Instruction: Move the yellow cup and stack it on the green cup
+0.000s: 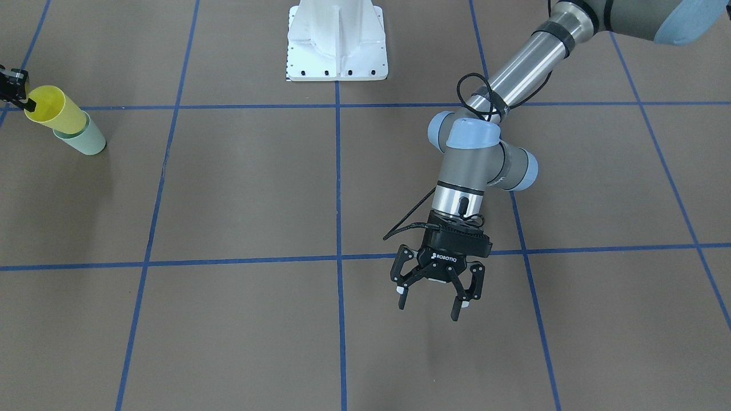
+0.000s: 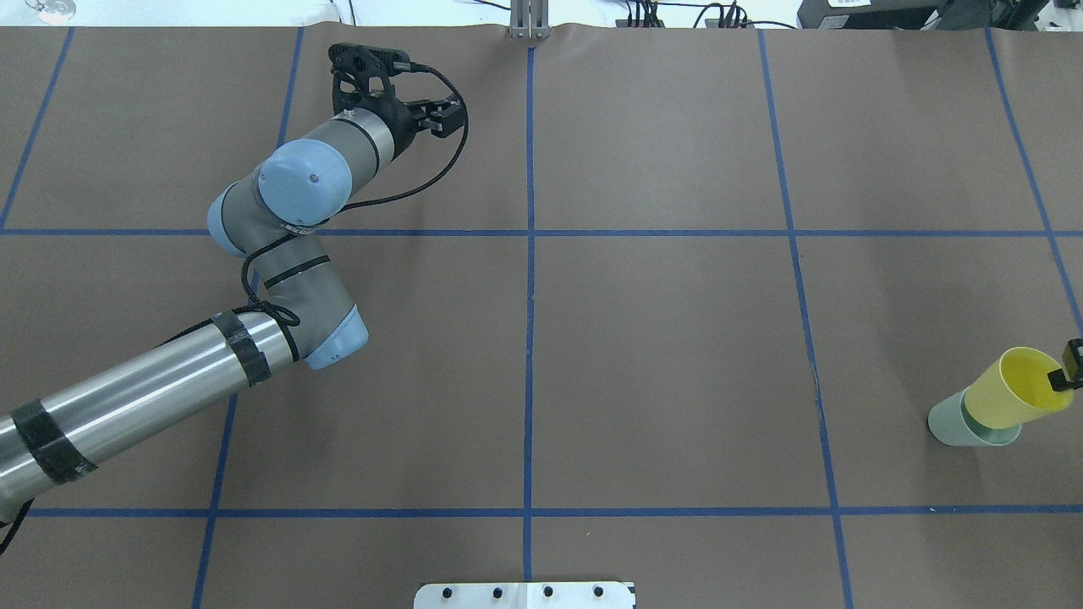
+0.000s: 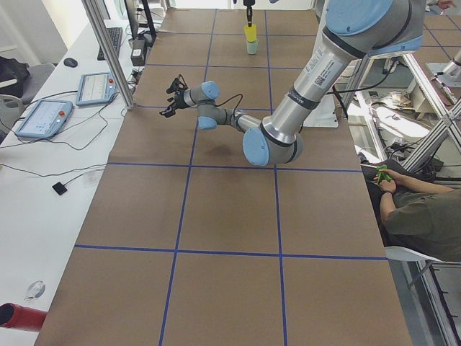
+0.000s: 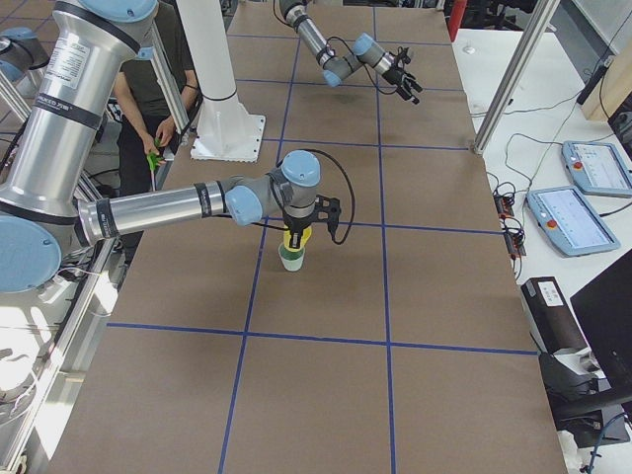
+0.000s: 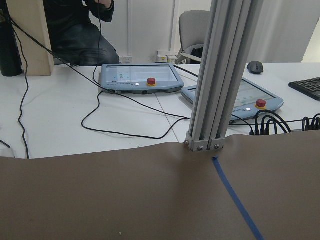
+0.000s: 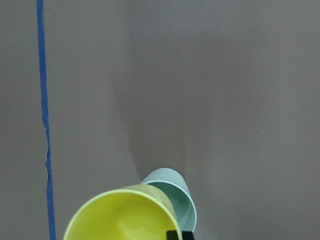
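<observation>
The yellow cup (image 1: 57,111) stands with its lower part inside the mouth of the green cup (image 1: 85,140), which rests on the brown table at the robot's far right. My right gripper (image 1: 25,103) is shut on the yellow cup's rim, with one finger inside the cup. The overhead view shows the same: yellow cup (image 2: 1011,393), green cup (image 2: 952,423), right gripper (image 2: 1062,381) at the frame's edge. The right wrist view looks down into the yellow cup (image 6: 120,215) with the green cup (image 6: 175,190) behind it. My left gripper (image 1: 429,305) hangs open and empty, far from both cups.
The white robot base plate (image 1: 337,40) sits at the table's middle edge. An aluminium post (image 5: 220,75) and teach pendants (image 5: 140,79) stand beyond the far edge near the left gripper. A seated person (image 3: 418,209) is beside the table. Blue tape lines cross the brown surface.
</observation>
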Tool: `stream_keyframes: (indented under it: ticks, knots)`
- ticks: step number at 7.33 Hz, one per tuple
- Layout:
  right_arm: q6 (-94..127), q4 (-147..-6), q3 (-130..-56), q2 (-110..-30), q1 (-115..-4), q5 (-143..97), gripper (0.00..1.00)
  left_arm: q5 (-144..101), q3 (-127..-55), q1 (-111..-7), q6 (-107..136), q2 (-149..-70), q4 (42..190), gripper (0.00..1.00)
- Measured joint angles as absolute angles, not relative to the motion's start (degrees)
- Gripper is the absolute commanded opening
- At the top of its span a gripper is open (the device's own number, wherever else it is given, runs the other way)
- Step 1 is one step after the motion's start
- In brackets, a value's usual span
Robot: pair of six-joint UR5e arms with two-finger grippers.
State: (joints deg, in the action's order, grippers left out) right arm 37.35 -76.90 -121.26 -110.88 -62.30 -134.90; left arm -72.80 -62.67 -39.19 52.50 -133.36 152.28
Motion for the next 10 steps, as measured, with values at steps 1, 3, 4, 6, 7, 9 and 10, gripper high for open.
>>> stream_keyframes:
  ticks: [1, 3, 4, 6, 7, 9, 10]
  knots:
    - [37.19, -76.91, -121.2, -111.19, -62.27, -134.91, 0.0, -72.78, -62.67, -39.11, 52.54, -133.28, 152.3, 0.99]
    - [36.9, -76.9, -121.08, -111.6, -62.2, -134.87, 0.0, -72.78, -62.67, -39.02, 52.61, -133.19, 152.33, 0.99]
    - [36.85, -76.9, -120.93, -111.66, -62.17, -134.89, 0.0, -72.78, -62.67, -38.98, 52.63, -133.16, 152.37, 0.99]
    - [36.83, -76.9, -120.52, -111.66, -62.09, -134.91, 0.0, -72.77, -62.75, -38.94, 52.65, -133.16, 152.4, 0.99]
    - [36.84, -76.9, -120.41, -111.64, -62.04, -134.91, 0.0, -72.77, -62.79, -38.94, 52.65, -133.13, 152.42, 0.99]
    - [36.9, -76.85, -120.06, -111.54, -61.89, -134.91, 0.2, -72.77, -62.86, -38.98, 52.65, -133.08, 152.5, 0.99]
    - [36.91, -76.83, -119.93, -111.49, -61.84, -134.91, 0.79, -72.78, -62.93, -39.01, 52.65, -133.07, 152.54, 0.99]
